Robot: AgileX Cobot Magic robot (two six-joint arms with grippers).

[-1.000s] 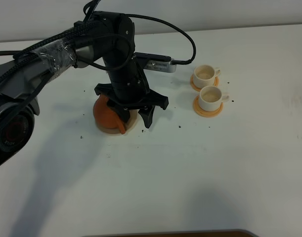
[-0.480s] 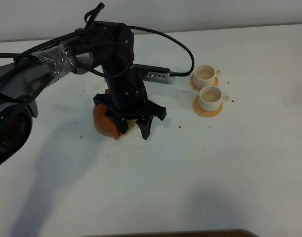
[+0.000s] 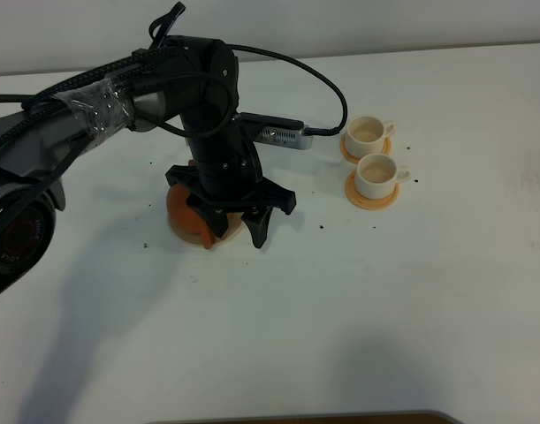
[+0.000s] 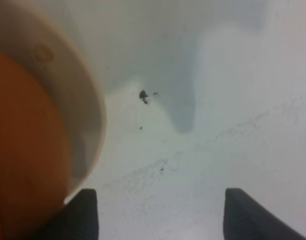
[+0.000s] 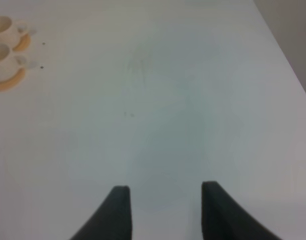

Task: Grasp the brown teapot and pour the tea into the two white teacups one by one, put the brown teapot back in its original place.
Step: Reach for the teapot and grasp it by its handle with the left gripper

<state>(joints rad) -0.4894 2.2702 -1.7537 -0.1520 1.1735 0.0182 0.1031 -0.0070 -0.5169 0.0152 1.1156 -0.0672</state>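
The brown teapot [image 3: 183,212] sits on its pale round disc [image 3: 235,228] left of the table's middle, mostly hidden under my left arm. My left gripper [image 3: 238,233] hangs low at the teapot's right side, open. In the left wrist view the teapot [image 4: 22,150] and the disc's rim [image 4: 90,105] lie beside one fingertip [image 4: 82,215], and bare table fills the gap in my left gripper [image 4: 160,215]. The two white teacups [image 3: 368,132] [image 3: 376,175] stand on orange coasters at the right. My right gripper [image 5: 165,210] is open over bare table, with the teacups [image 5: 2,45] far off.
Dark specks [image 3: 323,227] are scattered on the white table around the teapot and the cups. The left arm's cable [image 3: 327,75] loops above the table towards the cups. A brown edge [image 3: 340,417] shows at the bottom of the exterior high view.
My left gripper has sunk a little and shifted slightly left beside the teapot, jaws still wide. The teapot has turned a little, and the cups have not moved.
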